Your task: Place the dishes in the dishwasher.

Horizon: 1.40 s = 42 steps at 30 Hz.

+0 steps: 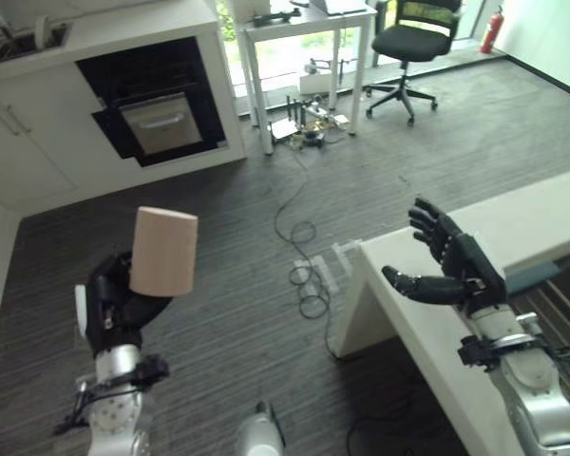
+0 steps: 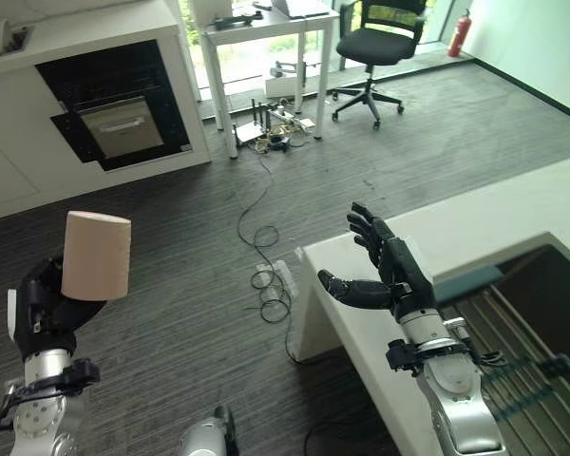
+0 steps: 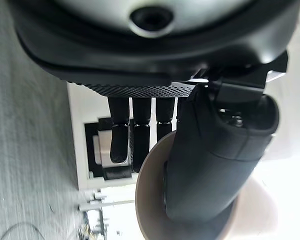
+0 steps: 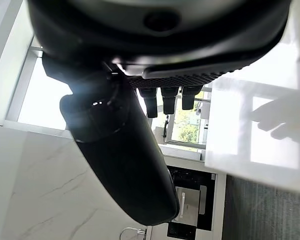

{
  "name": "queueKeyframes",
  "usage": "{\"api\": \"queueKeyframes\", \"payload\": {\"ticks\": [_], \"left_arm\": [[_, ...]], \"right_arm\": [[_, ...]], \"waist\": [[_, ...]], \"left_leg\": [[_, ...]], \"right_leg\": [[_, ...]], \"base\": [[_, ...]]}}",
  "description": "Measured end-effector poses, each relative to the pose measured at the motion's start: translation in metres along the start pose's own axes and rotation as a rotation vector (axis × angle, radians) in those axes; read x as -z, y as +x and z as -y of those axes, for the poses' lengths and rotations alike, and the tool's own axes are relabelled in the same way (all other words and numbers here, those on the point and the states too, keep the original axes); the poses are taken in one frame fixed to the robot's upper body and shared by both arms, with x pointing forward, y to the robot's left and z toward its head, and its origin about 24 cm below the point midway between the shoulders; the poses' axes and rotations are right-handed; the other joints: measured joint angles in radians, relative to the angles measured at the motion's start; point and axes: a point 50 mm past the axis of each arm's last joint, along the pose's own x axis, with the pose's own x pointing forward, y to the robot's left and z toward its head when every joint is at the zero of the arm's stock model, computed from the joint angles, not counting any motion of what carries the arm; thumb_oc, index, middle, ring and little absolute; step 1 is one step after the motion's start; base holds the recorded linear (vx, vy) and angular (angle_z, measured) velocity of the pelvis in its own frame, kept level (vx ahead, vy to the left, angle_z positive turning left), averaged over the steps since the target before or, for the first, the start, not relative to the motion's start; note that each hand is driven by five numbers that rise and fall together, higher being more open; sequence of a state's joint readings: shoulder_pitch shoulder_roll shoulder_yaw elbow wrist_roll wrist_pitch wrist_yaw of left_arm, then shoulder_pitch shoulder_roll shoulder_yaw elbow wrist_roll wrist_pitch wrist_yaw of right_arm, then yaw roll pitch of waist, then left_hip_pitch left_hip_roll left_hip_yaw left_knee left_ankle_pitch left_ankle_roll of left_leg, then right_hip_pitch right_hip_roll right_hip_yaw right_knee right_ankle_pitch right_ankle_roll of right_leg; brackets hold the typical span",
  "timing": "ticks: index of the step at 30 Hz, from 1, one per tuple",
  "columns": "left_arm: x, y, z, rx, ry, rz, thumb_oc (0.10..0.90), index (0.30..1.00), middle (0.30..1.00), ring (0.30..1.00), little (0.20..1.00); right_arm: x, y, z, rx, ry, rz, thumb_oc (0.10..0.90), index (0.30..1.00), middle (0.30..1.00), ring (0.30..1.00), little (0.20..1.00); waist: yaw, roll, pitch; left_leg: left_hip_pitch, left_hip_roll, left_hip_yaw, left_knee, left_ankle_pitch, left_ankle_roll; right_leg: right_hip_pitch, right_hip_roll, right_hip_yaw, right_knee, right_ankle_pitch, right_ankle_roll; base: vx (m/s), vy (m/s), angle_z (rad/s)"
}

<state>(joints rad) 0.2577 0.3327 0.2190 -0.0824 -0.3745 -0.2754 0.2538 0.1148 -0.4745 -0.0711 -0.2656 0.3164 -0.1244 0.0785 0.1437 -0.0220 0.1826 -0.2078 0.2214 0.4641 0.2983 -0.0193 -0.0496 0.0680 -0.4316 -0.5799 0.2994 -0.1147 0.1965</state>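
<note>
Tan cup upside down, gripped in left robot hand.

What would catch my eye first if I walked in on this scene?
Probably the tan cup, held upside down in the robot's left hand above the grey carpet. Next, the right hand, open and holding nothing, poised over the corner of the white counter. Beyond them, a dark open appliance sits in the white cabinets, with a black office chair by the window.
</note>
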Motion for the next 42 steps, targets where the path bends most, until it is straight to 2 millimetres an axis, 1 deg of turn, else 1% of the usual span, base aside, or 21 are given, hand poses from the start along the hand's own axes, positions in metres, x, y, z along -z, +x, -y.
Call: {"api": "queueKeyframes", "payload": {"ticks": [1,3,5,6,7,8,10,11,12,13,14,15,16,17,18,21,23,24,27,30,42], "left_arm": [[0.001,0.001,-0.001,-0.012,-0.012,-0.004,0.400,0.300,0.300,0.300,0.300],[-0.002,0.004,-0.002,-0.007,-0.006,0.008,0.400,0.300,0.300,0.300,0.300],[-0.008,0.011,0.004,0.009,-0.020,0.040,0.400,0.300,0.300,0.300,0.300],[-0.012,0.016,0.007,0.013,-0.027,0.062,0.400,0.300,0.300,0.300,0.300],[-0.015,0.019,0.007,0.018,-0.023,0.078,0.400,0.300,0.300,0.300,0.300],[-0.017,0.020,0.009,0.025,-0.026,0.084,0.400,0.300,0.300,0.300,0.300],[-0.020,0.022,0.014,0.045,-0.032,0.100,0.400,0.300,0.300,0.300,0.300],[-0.023,0.026,0.020,0.058,-0.047,0.115,0.400,0.300,0.300,0.300,0.300],[-0.024,0.028,0.023,0.067,-0.052,0.125,0.400,0.300,0.300,0.300,0.300],[-0.025,0.029,0.024,0.067,-0.053,0.131,0.400,0.300,0.300,0.300,0.300],[-0.026,0.031,0.030,0.080,-0.063,0.138,0.400,0.300,0.300,0.300,0.300],[-0.025,0.038,0.034,0.103,-0.054,0.134,0.400,0.300,0.300,0.300,0.300],[-0.030,0.039,0.028,0.117,-0.008,0.151,0.400,0.300,0.300,0.300,0.300],[-0.027,0.035,0.026,0.111,-0.010,0.139,0.400,0.300,0.300,0.300,0.300],[-0.017,0.028,0.022,0.072,-0.027,0.092,0.400,0.300,0.300,0.300,0.300],[-0.010,0.023,0.021,0.060,-0.031,0.065,0.400,0.300,0.300,0.300,0.300],[-0.008,0.023,0.028,0.082,-0.038,0.059,0.400,0.300,0.300,0.300,0.300],[-0.011,0.020,0.033,0.109,-0.042,0.066,0.400,0.300,0.300,0.300,0.300],[-0.017,0.020,0.037,0.123,-0.057,0.093,0.400,0.300,0.300,0.300,0.300],[-0.019,0.019,0.039,0.119,-0.063,0.100,0.400,0.300,0.300,0.300,0.300],[-0.019,0.018,0.039,0.119,-0.062,0.097,0.400,0.300,0.300,0.300,0.300]], "right_arm": [[0.001,0.000,-0.003,0.002,0.019,0.002,0.800,0.900,0.900,0.900,0.900],[0.004,-0.001,-0.011,0.006,0.064,0.002,0.800,0.900,0.900,0.900,0.900],[0.001,0.000,-0.015,0.011,0.084,0.038,0.800,0.900,0.900,0.900,0.900],[-0.001,0.001,-0.017,0.004,0.085,0.055,0.800,0.900,0.900,0.900,0.900],[-0.002,0.002,-0.018,0.002,0.085,0.063,0.800,0.900,0.900,0.900,0.900],[-0.003,0.001,-0.017,0.019,0.065,0.067,0.800,0.900,0.900,0.900,0.900],[-0.005,0.001,-0.016,0.056,0.058,0.077,0.800,0.900,0.900,0.900,0.900],[-0.006,0.001,-0.017,0.076,0.037,0.079,0.800,0.900,0.900,0.900,0.900],[-0.005,0.001,-0.017,0.080,0.030,0.077,0.800,0.900,0.900,0.900,0.900],[-0.005,0.001,-0.020,0.070,0.029,0.075,0.800,0.900,0.900,0.900,0.900],[-0.005,-0.002,-0.019,0.069,0.022,0.070,0.800,0.900,0.900,0.900,0.900],[0.002,-0.007,-0.017,0.080,0.016,0.034,0.800,0.900,0.900,0.900,0.900],[0.002,-0.006,-0.013,0.094,0.011,0.042,0.800,0.900,0.900,0.900,0.900],[0.000,-0.005,-0.006,0.103,-0.013,0.050,0.800,0.900,0.900,0.900,0.900],[0.001,-0.006,-0.004,0.104,-0.017,0.036,0.800,0.900,0.900,0.900,0.900],[-0.005,-0.007,0.007,0.127,-0.040,0.059,0.800,0.900,0.900,0.900,0.900],[-0.004,-0.009,0.009,0.132,-0.044,0.051,0.800,0.900,0.900,0.900,0.900],[-0.005,-0.008,0.008,0.123,-0.047,0.056,0.800,0.900,0.900,0.900,0.900],[-0.009,-0.004,0.007,0.116,-0.046,0.078,0.800,0.900,0.900,0.900,0.900],[-0.011,0.000,0.003,0.109,-0.037,0.092,0.800,0.900,0.900,0.900,0.900],[-0.010,0.000,0.003,0.109,-0.036,0.088,0.800,0.900,0.900,0.900,0.900]], "waist": [[0.000,-0.009,0.005],[0.000,-0.026,0.002],[-0.003,-0.039,-0.001],[0.001,-0.038,-0.001],[0.011,-0.044,-0.003],[0.014,-0.044,-0.008],[-0.002,-0.020,-0.021],[-0.018,0.003,-0.027],[-0.032,0.009,-0.027],[-0.032,0.017,-0.026],[-0.051,0.038,-0.023],[-0.094,-0.007,-0.010],[-0.093,-0.064,-0.012],[-0.096,-0.044,-0.011],[-0.079,-0.043,-0.010],[-0.089,-0.029,-0.002],[-0.136,-0.018,-0.003],[-0.135,-0.021,-0.002],[-0.124,-0.024,-0.006],[-0.117,-0.024,-0.007],[-0.144,0.004,-0.054]], "left_leg": [[-0.001,-0.013,0.005,0.024,-0.019,0.029],[0.007,-0.047,-0.005,0.042,-0.049,0.057],[0.027,-0.086,-0.003,0.021,-0.062,0.080],[0.039,-0.108,-0.005,0.005,-0.064,0.096],[0.045,-0.140,-0.004,0.000,-0.080,0.104],[0.055,-0.176,-0.018,-0.003,-0.075,0.135],[0.059,-0.214,-0.058,-0.021,-0.098,0.152],[0.046,-0.233,-0.110,0.001,-0.113,0.178],[0.047,-0.241,-0.142,0.003,-0.112,0.182],[0.049,-0.247,-0.174,-0.006,-0.102,0.180],[0.059,-0.257,-0.257,-0.073,-0.045,0.190],[0.036,-0.269,-0.315,-0.083,-0.082,-0.036],[-0.030,-0.237,-0.372,0.095,-0.092,0.115],[-0.018,-0.206,-0.376,0.079,-0.124,0.108],[0.015,-0.245,-0.401,0.044,-0.117,0.087],[0.057,-0.302,-0.432,-0.038,-0.075,0.115],[0.076,-0.326,-0.459,-0.066,-0.050,0.133],[0.100,-0.340,-0.443,-0.070,-0.055,0.145],[0.111,-0.349,-0.429,-0.067,-0.068,0.142],[0.121,-0.338,-0.416,-0.076,-0.069,0.140],[0.122,-0.295,-0.414,-0.073,-0.084,0.103]], "right_leg": [[0.002,-0.013,0.001,-0.003,0.037,-0.034],[0.033,-0.020,0.024,-0.049,0.137,-0.042],[0.043,-0.060,0.027,-0.048,0.185,-0.030],[0.033,-0.060,0.043,-0.020,0.159,0.009],[0.031,-0.048,0.056,-0.007,0.180,0.007],[0.052,-0.080,0.045,-0.006,0.210,0.028],[0.065,-0.105,0.043,0.016,0.281,0.015],[0.059,-0.115,0.085,0.071,0.365,0.012],[0.037,-0.118,0.121,0.134,0.359,0.040],[-0.006,-0.082,0.174,0.215,0.288,0.045],[-0.076,0.082,0.266,0.284,0.128,0.011],[-0.150,0.270,0.312,0.228,0.029,-0.118],[-0.218,0.227,0.325,0.244,-0.002,-0.096],[-0.217,0.227,0.322,0.274,-0.034,-0.063],[-0.217,0.233,0.359,0.248,-0.064,-0.068],[-0.275,0.302,0.428,0.183,-0.086,-0.085],[-0.298,0.342,0.499,0.163,-0.075,-0.103],[-0.304,0.335,0.478,0.125,-0.058,-0.129],[-0.275,0.321,0.461,0.097,-0.044,-0.132],[-0.266,0.323,0.449,0.067,0.010,-0.145],[-0.270,0.374,0.454,0.066,-0.004,-0.191]], "base": [[0.09,0.331,0.09],[0.08,0.254,0.16],[0.10,0.251,0.24],[0.10,0.444,0.22],[0.14,0.506,0.26],[0.13,0.405,0.50],[0.18,0.348,0.84],[0.10,0.221,1.05],[0.05,0.102,1.14],[0.09,0.017,1.29],[0.13,-0.007,2.53],[0.14,-0.022,2.65],[0.11,-0.087,2.14],[0.07,-0.100,0.64],[0.06,-0.116,0.34],[0.11,-0.112,0.40],[0.01,-0.098,0.67],[0.03,-0.145,0.33],[0.04,-0.099,-0.20],[0.02,-0.058,-0.20],[0.03,-0.070,-0.05]]}}
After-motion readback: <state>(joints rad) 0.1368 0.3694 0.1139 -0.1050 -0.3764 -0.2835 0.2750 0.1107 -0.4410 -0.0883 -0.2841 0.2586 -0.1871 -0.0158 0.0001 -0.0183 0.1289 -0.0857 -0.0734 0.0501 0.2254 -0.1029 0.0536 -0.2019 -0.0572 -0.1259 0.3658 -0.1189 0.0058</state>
